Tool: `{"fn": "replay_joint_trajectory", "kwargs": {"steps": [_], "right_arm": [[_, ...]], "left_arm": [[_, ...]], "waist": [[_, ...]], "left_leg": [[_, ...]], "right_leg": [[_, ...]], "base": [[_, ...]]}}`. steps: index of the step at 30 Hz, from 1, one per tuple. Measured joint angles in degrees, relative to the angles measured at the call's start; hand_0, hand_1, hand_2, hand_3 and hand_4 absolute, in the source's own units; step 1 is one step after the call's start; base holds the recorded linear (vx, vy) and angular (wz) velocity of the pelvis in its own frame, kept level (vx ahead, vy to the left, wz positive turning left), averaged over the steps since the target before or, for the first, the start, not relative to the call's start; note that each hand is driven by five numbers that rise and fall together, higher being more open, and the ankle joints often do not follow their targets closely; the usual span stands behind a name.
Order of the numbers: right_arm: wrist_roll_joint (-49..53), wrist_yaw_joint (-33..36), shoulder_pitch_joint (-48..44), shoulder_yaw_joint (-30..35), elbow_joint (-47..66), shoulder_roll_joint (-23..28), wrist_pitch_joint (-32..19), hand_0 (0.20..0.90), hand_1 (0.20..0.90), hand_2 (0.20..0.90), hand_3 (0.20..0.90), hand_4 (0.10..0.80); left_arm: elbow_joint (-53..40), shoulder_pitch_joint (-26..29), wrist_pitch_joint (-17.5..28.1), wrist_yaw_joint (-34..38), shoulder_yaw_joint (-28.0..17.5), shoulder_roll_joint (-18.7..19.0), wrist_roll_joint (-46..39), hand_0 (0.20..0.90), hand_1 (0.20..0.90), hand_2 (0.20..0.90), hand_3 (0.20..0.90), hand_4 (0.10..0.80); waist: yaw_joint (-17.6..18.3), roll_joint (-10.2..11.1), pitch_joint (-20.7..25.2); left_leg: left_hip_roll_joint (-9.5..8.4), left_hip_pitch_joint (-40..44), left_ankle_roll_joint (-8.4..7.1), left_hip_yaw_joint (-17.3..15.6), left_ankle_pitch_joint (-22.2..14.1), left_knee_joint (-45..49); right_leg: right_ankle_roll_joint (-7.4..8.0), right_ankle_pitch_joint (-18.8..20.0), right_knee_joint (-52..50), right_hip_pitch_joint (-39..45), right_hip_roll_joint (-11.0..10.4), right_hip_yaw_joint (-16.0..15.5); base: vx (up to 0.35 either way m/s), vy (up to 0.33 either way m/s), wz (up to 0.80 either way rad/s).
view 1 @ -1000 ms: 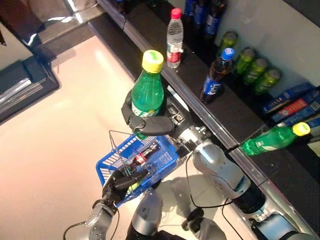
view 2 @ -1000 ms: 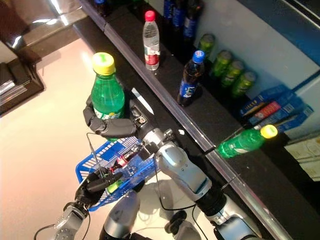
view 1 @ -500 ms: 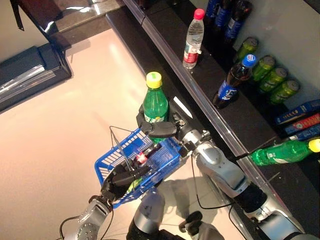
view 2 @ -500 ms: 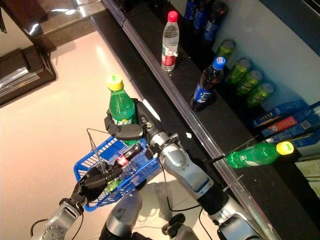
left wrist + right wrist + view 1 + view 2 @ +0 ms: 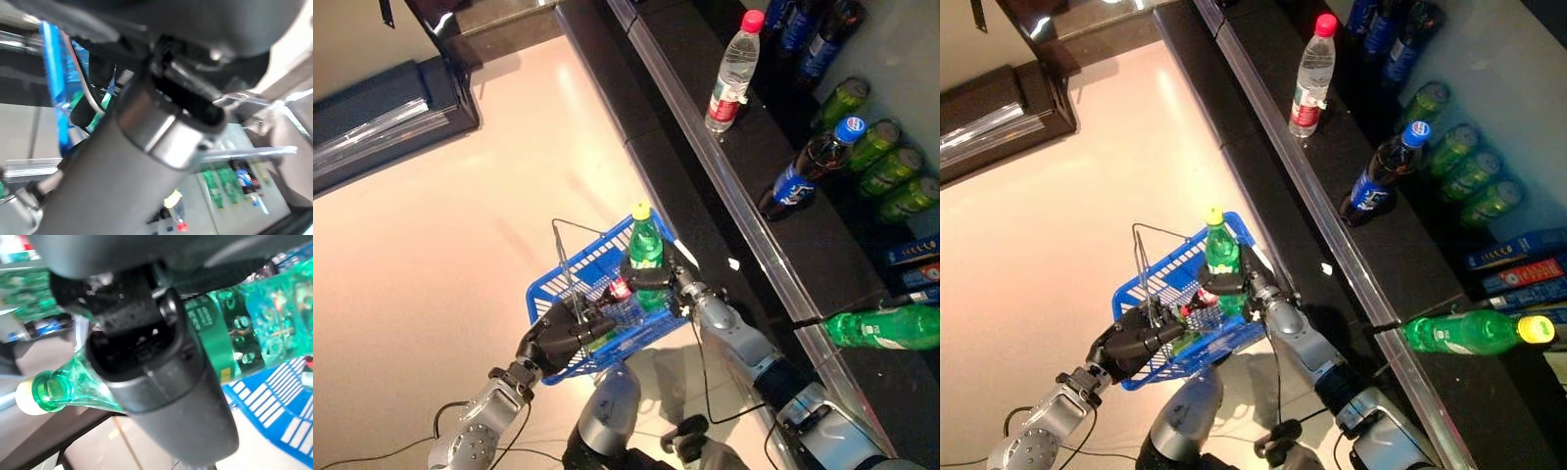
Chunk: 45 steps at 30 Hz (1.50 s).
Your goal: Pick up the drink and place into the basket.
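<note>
My right hand [image 5: 658,279] is shut on a green bottle with a yellow cap [image 5: 644,252] and holds it upright inside the blue basket [image 5: 570,277], its lower part down among the basket's walls. In the right wrist view the thumb [image 5: 161,377] wraps across the green bottle [image 5: 220,340] above the blue mesh. My left hand [image 5: 555,336] is shut on the basket's thin wire handles and holds the basket up off the floor in front. A small red-labelled drink [image 5: 616,290] lies in the basket.
A long dark counter [image 5: 734,196] runs along the right. On it stand a clear water bottle [image 5: 731,71], a dark cola bottle [image 5: 806,169], green cans [image 5: 881,166] and a lying green bottle [image 5: 881,326]. A dark cabinet [image 5: 391,108] stands at the far left.
My right hand has lowered the green bottle from above the basket down into it. The camera has shifted, so the counter sits further right.
</note>
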<state>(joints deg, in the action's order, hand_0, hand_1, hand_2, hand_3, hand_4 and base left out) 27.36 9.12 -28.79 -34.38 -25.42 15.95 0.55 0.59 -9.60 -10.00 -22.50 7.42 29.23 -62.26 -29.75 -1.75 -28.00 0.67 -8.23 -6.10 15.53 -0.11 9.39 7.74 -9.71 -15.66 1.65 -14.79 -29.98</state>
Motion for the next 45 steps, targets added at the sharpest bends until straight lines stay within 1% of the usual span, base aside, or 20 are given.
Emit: {"fn": "replay_joint_trajectory", "kwargs": {"steps": [2,5,9,13,16,18,19,23,26,29,32,34,37,38,39,40,41,45], "right_arm": [[-0.4,0.0,0.0,0.0,-1.2,-0.4,-0.5,0.3,0.3,0.3,0.2,0.1],[-0.4,-0.6,-0.1,0.1,-2.5,-0.5,-1.9,0.3,0.3,0.3,0.2,0.1],[-1.9,-2.9,-2.0,-0.4,-8.4,-1.6,-2.4,0.3,0.3,0.3,0.2,0.1],[-5.8,-4.3,-2.5,-2.3,-9.9,-1.0,-0.4,0.3,0.3,0.3,0.2,0.1],[-9.6,-5.6,-3.0,-3.2,-10.5,-0.5,2.5,0.3,0.3,0.3,0.2,0.1],[-13.1,-6.7,-4.2,-4.4,-11.9,-0.3,3.9,0.3,0.3,0.3,0.2,0.1],[-16.8,-7.6,-5.3,-5.8,-13.3,-0.3,5.4,0.3,0.3,0.3,0.2,0.1],[-29.6,-9.2,-8.1,-8.7,-15.5,-0.4,7.5,0.3,0.3,0.3,0.2,0.1],[-35.6,-11.5,-9.9,-8.8,-16.9,-0.9,9.6,0.3,0.3,0.3,0.2,0.1],[-40.5,-14.1,-12.5,-8.9,-21.3,-3.1,12.1,0.3,0.3,0.3,0.2,0.1],[-44.3,-16.3,-13.5,-10.0,-23.5,-3.9,13.7,0.3,0.3,0.3,0.2,0.1],[-46.3,-17.7,-13.5,-10.2,-24.5,-4.5,14.7,0.3,0.3,0.3,0.2,0.1],[-47.4,-18.0,-13.6,-10.3,-25.8,-5.3,15.1,0.3,0.3,0.3,0.2,0.1],[-47.5,-18.0,-13.7,-10.2,-26.4,-5.5,15.2,0.413,0.413,0.413,0.332,0.232],[-47.5,-18.0,-14.0,-10.2,-27.3,-5.9,15.2,0.589,0.589,0.589,0.538,0.438],[-47.5,-18.0,-14.4,-10.0,-28.4,-6.4,15.2,0.858,0.858,0.858,0.851,0.751],[-47.6,-17.9,-14.6,-9.9,-29.3,-6.7,15.3,0.9,0.9,0.9,0.9,0.8],[-47.5,-17.4,-14.8,-9.7,-29.9,-6.9,15.3,0.9,0.9,0.9,0.9,0.8]], "left_arm": [[0.0,0.1,-0.2,-0.6,0.0,1.2,0.0,0.3,0.3,0.3,0.2,0.1],[0.0,0.6,-0.3,-2.6,0.0,2.0,0.0,0.3,0.3,0.3,0.2,0.1],[-0.1,1.5,-0.5,-7.7,0.0,4.5,0.2,0.3,0.3,0.3,0.2,0.1],[-2.9,2.8,-0.8,-9.5,0.4,7.9,1.6,0.3,0.3,0.3,0.2,0.1],[-3.8,3.5,-1.1,-9.5,1.0,9.6,2.0,0.3,0.3,0.3,0.2,0.1],[-4.1,3.7,-1.6,-9.5,1.0,9.7,2.1,0.3,0.3,0.3,0.2,0.1],[-4.2,4.1,-2.4,-9.5,1.0,9.7,2.5,0.3,0.3,0.3,0.2,0.1],[-4.4,4.8,-3.4,-9.5,1.0,9.5,2.5,0.3,0.3,0.3,0.2,0.1],[-4.4,4.8,-4.6,-9.6,0.9,9.4,2.5,0.3,0.3,0.3,0.2,0.1],[-4.5,4.9,-5.1,-9.6,1.6,8.6,2.8,0.3,0.3,0.3,0.2,0.1],[-4.9,5.3,-5.1,-9.6,2.7,8.2,3.7,0.3,0.3,0.3,0.2,0.1],[-5.7,5.3,-6.2,-9.6,2.9,7.9,4.9,0.3,0.3,0.3,0.2,0.1],[-5.9,5.5,-6.7,-9.6,3.0,7.8,5.4,0.3,0.3,0.3,0.2,0.1],[-5.9,5.6,-6.9,-9.6,3.0,7.8,5.6,0.3,0.3,0.3,0.2,0.1],[-5.9,5.8,-7.2,-9.6,3.1,7.7,5.7,0.3,0.3,0.3,0.2,0.1],[-5.9,6.0,-7.4,-9.6,3.1,7.7,5.7,0.3,0.3,0.3,0.2,0.1],[-5.9,6.1,-7.7,-9.6,3.1,7.7,5.7,0.3,0.3,0.3,0.2,0.1],[-5.9,7.2,-9.4,-9.1,3.1,7.6,5.7,0.3,0.3,0.3,0.2,0.1]], "waist": [[0.0,0.0,0.0],[-0.1,0.0,-0.1],[-0.8,0.2,-0.2],[-1.4,1.2,-0.8],[-1.3,1.6,-1.0],[-1.3,1.7,-1.1],[-1.4,1.7,-1.1],[-1.7,2.2,-1.4],[-1.8,2.4,-1.5],[-2.0,2.6,-1.6],[-2.4,2.6,-1.6],[-2.8,2.6,-1.6],[-2.9,2.6,-1.6],[-3.0,2.6,-1.6],[-3.0,2.6,-1.6],[-3.0,2.6,-1.6],[-3.0,2.6,-1.6],[-3.2,2.6,-1.6]], "left_leg": [[-0.12,-0.1,0.0,0.0,0.0,0.0],[-0.2,-0.9,0.08,0.0,0.1,0.2],[-0.35,-1.0,0.09,0.0,0.1,0.3],[-0.37,-1.0,0.09,0.0,0.1,0.3],[-0.39,-1.4,0.09,-0.1,0.1,0.5],[-0.37,-1.9,0.09,-0.1,0.1,0.7],[-0.36,-2.0,0.09,-0.1,0.1,0.7],[-0.36,-2.0,0.1,-0.1,0.1,0.7],[-0.39,-2.1,0.1,-0.1,0.1,0.7],[-0.38,-2.1,0.1,0.0,0.1,0.7],[-0.38,-2.1,0.1,0.0,0.1,0.7],[-0.38,-2.1,0.1,0.1,0.1,0.7],[-0.38,-2.2,0.1,0.1,0.1,0.7],[-0.39,-2.2,0.1,0.2,0.1,0.7],[-0.43,-2.2,0.1,0.4,0.1,0.7],[-0.46,-2.3,0.1,0.7,0.1,0.7],[-0.49,-2.3,0.09,0.8,0.1,0.7],[-0.54,-2.3,0.09,0.9,0.1,0.8]], "right_leg": [[0.09,-0.1,0.1,0.0,0.0,-0.3],[0.18,-0.1,0.2,0.0,-0.2,-1.2],[0.27,-0.4,0.0,-0.1,-0.5,-1.2],[0.12,-0.6,-0.1,-0.2,-0.5,-1.2],[0.02,-0.6,-0.2,-0.5,-0.5,-1.1],[0.07,-0.6,-0.2,-1.0,-0.2,-1.1],[0.15,-0.5,-0.2,-1.0,-0.2,-1.1],[0.18,-0.5,-0.1,-0.9,-0.1,-1.2],[0.26,-0.5,-0.1,-0.9,0.0,-1.2],[0.26,-0.5,-0.1,-0.9,0.0,-1.3],[0.26,-0.5,-0.1,-0.9,0.0,-1.3],[0.26,-0.5,-0.1,-0.9,0.1,-1.4],[0.27,-0.5,-0.1,-0.9,0.1,-1.4],[0.27,-0.5,-0.1,-0.8,0.1,-1.6],[0.26,-0.5,-0.2,-0.7,0.1,-1.8],[0.27,-0.5,-0.2,-0.6,0.1,-2.1],[0.3,-0.5,-0.2,-0.4,0.1,-2.5],[0.36,-0.6,0.0,0.0,0.1,-3.0]], "base": [[-0.001,-0.015,0.06],[0.001,-0.021,0.15],[0.018,-0.001,0.02],[0.009,0.001,0.0],[0.013,-0.038,-0.01],[0.028,-0.062,-0.01],[0.028,-0.049,0.02],[0.011,-0.021,0.01],[0.0,0.0,0.0],[0.01,-0.008,0.0],[0.0,0.0,0.0],[0.0,0.0,0.0],[0.014,-0.005,0.01],[0.036,-0.015,0.05],[0.056,-0.024,0.09],[0.06,-0.028,0.12],[0.074,-0.035,0.14],[0.026,-0.045,0.08]]}}
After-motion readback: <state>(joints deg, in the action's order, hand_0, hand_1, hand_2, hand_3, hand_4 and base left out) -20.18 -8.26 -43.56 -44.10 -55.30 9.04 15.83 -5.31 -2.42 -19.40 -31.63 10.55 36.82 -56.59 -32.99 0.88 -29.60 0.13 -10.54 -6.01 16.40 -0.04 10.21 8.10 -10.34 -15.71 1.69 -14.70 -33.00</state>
